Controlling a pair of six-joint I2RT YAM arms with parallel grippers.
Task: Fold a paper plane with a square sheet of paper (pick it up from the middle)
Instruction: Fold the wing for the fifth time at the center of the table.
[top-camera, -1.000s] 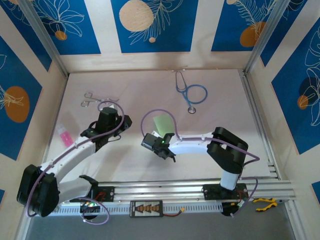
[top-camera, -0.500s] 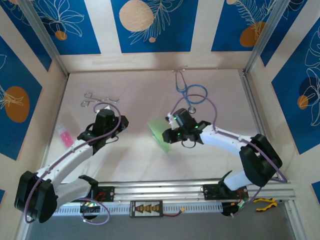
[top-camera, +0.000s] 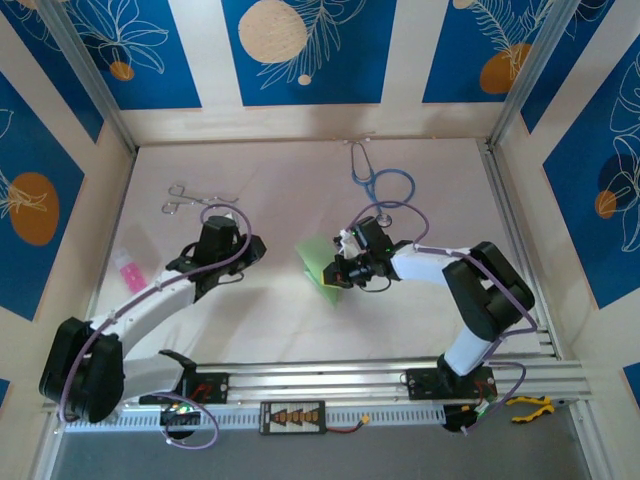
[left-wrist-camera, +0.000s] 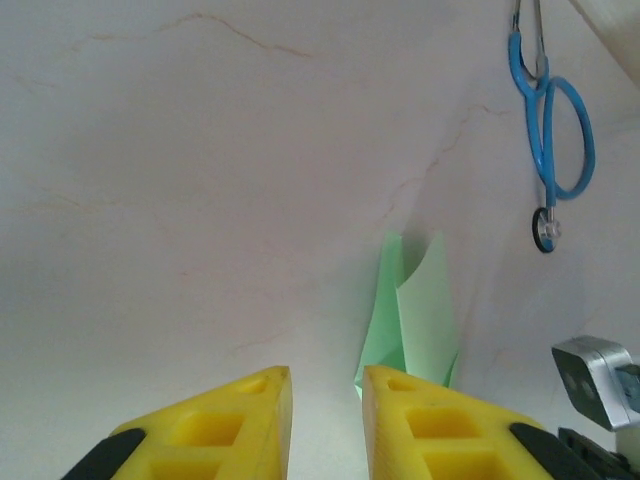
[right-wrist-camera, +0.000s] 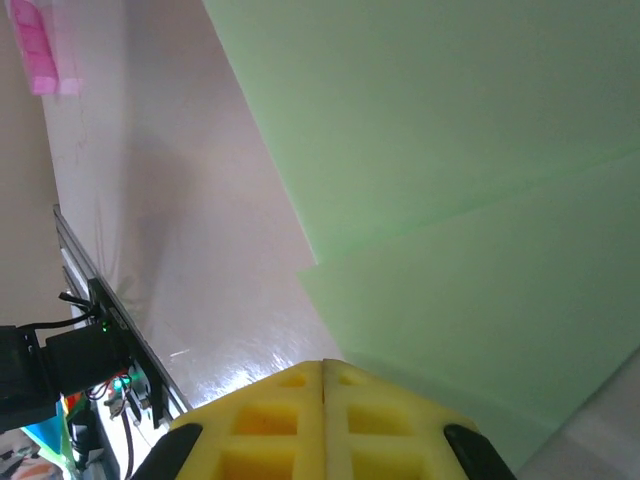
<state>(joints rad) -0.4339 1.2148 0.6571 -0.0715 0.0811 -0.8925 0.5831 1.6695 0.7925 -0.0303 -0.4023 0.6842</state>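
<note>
The pale green sheet of paper (top-camera: 318, 263) is folded over on itself and held tilted above the table's middle. My right gripper (top-camera: 339, 272) is shut on its right edge; in the right wrist view the yellow fingertips (right-wrist-camera: 322, 368) meet and the paper (right-wrist-camera: 450, 170) spreads out in front of them in two overlapping layers. My left gripper (top-camera: 250, 250) is open to the left of the paper, apart from it. In the left wrist view the gripper (left-wrist-camera: 327, 385) is open, with the standing paper (left-wrist-camera: 418, 310) just beyond the right finger.
A blue stethoscope (top-camera: 381, 186) (left-wrist-camera: 552, 150) lies at the back right. Metal forceps (top-camera: 190, 197) lie at the back left. A pink object (top-camera: 130, 270) (right-wrist-camera: 38, 45) sits by the left wall. The aluminium rail (top-camera: 330, 380) runs along the near edge.
My right arm turned its gripper at the paper over the table's middle, rising slightly. In the last half second its elbow drew in. The left gripper barely moved.
</note>
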